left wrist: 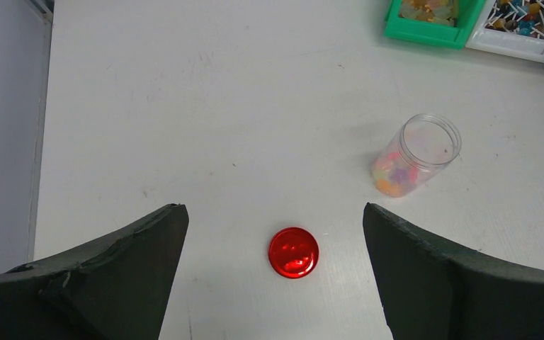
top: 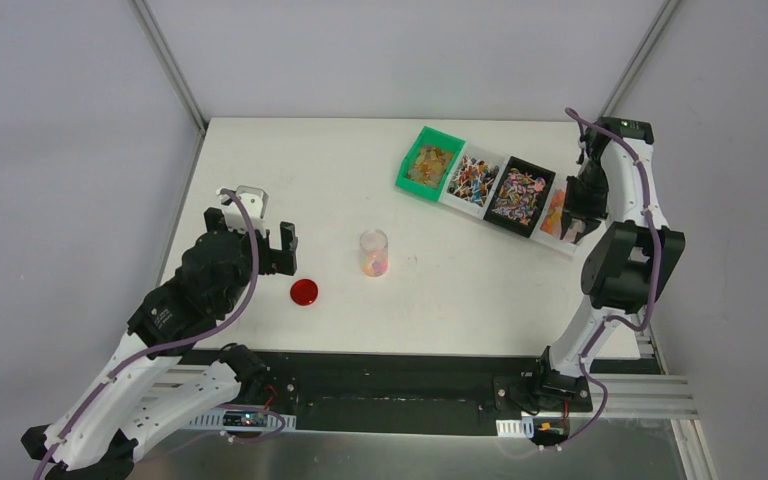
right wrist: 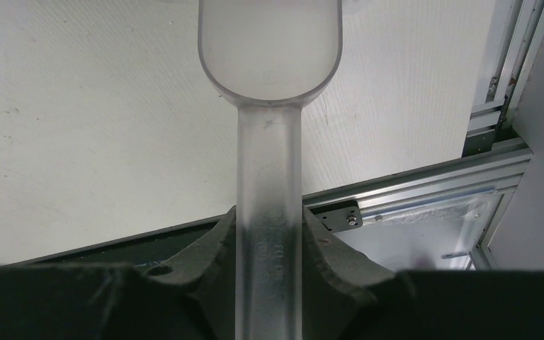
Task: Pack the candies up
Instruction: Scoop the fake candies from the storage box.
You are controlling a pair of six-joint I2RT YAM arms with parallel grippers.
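Observation:
The candies lie sorted in a row of bins at the back right: a green bin [top: 430, 163], a white bin [top: 474, 180], a black bin [top: 519, 195] and a further white bin [top: 556, 212] partly hidden by my right arm. A clear jar [top: 374, 253] stands mid-table, open, with a few candies [left wrist: 394, 177] at its bottom. Its red lid [top: 304, 292] lies flat on the table. My left gripper [left wrist: 273, 212] is open and empty, above and just behind the lid [left wrist: 294, 252]. My right gripper [right wrist: 269, 227] is shut on the handle of a clear plastic scoop [right wrist: 269, 49], whose bowl looks empty, at the right end of the bins [top: 570, 228].
The table's front edge and an aluminium rail [right wrist: 425, 191] lie just under the scoop. A small white bracket [top: 245, 198] sits on my left gripper. The green bin [left wrist: 432, 18] and white bin [left wrist: 520, 32] show at the top of the left wrist view.

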